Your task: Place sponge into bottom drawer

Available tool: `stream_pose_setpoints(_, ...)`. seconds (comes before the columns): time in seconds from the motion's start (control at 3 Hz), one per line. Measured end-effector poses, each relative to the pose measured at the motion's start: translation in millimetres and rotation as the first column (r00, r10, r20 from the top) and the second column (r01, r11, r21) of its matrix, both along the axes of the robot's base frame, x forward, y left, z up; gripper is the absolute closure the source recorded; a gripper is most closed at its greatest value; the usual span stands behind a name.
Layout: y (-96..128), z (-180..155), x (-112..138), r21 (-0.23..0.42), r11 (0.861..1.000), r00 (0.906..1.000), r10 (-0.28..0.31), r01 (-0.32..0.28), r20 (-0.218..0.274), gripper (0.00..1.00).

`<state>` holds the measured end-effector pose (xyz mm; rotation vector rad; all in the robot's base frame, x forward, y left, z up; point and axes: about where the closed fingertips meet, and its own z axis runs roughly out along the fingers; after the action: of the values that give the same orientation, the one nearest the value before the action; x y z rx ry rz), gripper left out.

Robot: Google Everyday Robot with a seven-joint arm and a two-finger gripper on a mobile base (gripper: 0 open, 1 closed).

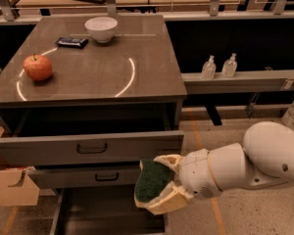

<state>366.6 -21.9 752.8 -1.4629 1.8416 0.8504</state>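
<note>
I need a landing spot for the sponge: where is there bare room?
The bottom drawer looks bare inside; the gripper hangs at its right side, jaws clamped on the sponge. The tabletop is free right of the apple; its back-left holds bowl and packet.

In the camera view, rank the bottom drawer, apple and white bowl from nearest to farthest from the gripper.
The gripper, low at the cabinet's front right, holds the sponge.
1. Bottom drawer, open just below and left of it.
2. Apple, tabletop's left side.
3. Bowl, tabletop's far edge.
</note>
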Motion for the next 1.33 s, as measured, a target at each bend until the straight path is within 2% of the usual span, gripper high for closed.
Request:
stream_pose_setpoints(0.33, 1, -2, -2, -0.002, 1.000, 1.0000, 0.003, -0.003, -0.003, 1.00)
stream_pose_setpoints(0.67, 6, -24, 0, -0.002, 1.000, 0.9999, 0.003, -0.003, 0.011, 1.00)
stream_pose_setpoints(1.0, 24, -88, 14, -0.002, 0.999, 0.9982, 0.037, -0.037, 0.047, 1.00)
stream_pose_setpoints(1.33, 38, -146, 20, 0.002, 0.997, 0.9960, 0.072, -0.072, 0.053, 1.00)
